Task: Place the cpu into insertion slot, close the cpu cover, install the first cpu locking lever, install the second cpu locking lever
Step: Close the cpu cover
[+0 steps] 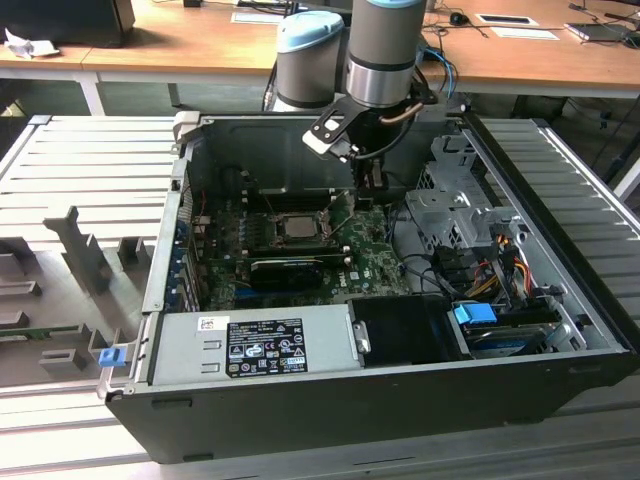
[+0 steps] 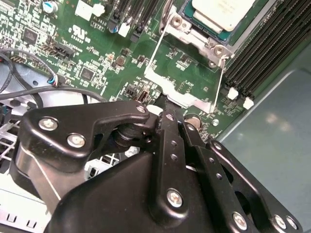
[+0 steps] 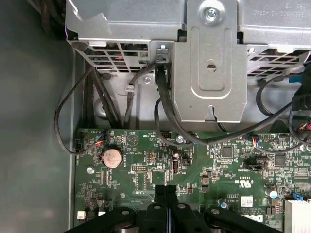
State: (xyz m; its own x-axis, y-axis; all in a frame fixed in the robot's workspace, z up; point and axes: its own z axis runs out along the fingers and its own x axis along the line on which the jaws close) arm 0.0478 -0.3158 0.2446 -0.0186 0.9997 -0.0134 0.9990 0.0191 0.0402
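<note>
Room: pale wooden desks (image 1: 180,40) stand beyond the insertion slot.
Counter: the grey ribbed metal counter (image 1: 60,170) carries the open black computer case (image 1: 300,400).
Board: the green motherboard (image 3: 146,160) surrounds the insertion slot.
Pincer: the black pincer (image 2: 167,109) is drawn shut to a slit, its tips at the cover's free edge.
Cover: the thin silver windowed cpu cover (image 2: 180,94) is swung open from the dark metal-rimmed insertion slot (image 2: 197,35). It is likely stiff and sharp-edged, best held at its free edge.
Cpu: the pale silver square cpu (image 2: 223,12) sits in the insertion slot. It is probably light and fragile.

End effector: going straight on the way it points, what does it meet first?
Probably the cpu cover, its outer edge right ahead of the end effector in the second wrist view; the motherboard lies behind. Contact unclear.
</note>
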